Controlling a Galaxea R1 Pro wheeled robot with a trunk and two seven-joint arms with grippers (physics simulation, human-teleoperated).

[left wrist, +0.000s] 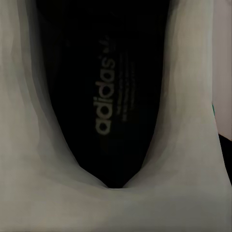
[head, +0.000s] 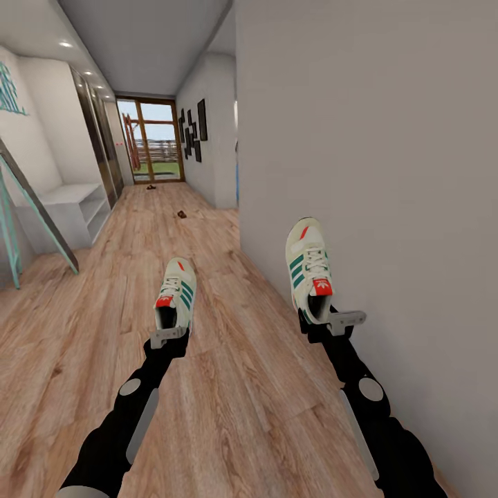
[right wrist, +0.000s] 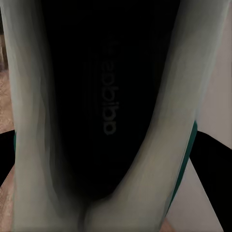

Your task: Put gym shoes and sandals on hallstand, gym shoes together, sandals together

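- Fingers of the left gripper [head: 168,337] are clenching the heel of one gym shoe [head: 177,294], carrying it clear of the corridor floor [head: 228,387] with its toe pointing down the corridor.
- Fingers of the right gripper [head: 325,324] are gripping the heel of the other gym shoe [head: 309,270], which is hanging just beside the grey wall [head: 387,173] and higher than the left one.
- Seen from the left wrist, the dark insole of the left shoe [left wrist: 104,96] is showing a pale brand print between cream side walls.
- Seen from the right wrist, the dim inside of the right shoe [right wrist: 104,106] is lying between its pale sides.
- Well beyond the two shoes, the white hallstand [head: 76,204] is standing against the left wall, with open shelves below its flat top.
- Farther down the floor from the hallstand, one small brown sandal [head: 182,214] is lying in mid-corridor, and another small brown thing [head: 150,185], too small to make out clearly, is sitting near the glass door [head: 149,142].
- A teal-and-grey leaning frame [head: 34,214] is standing just in front of the hallstand.
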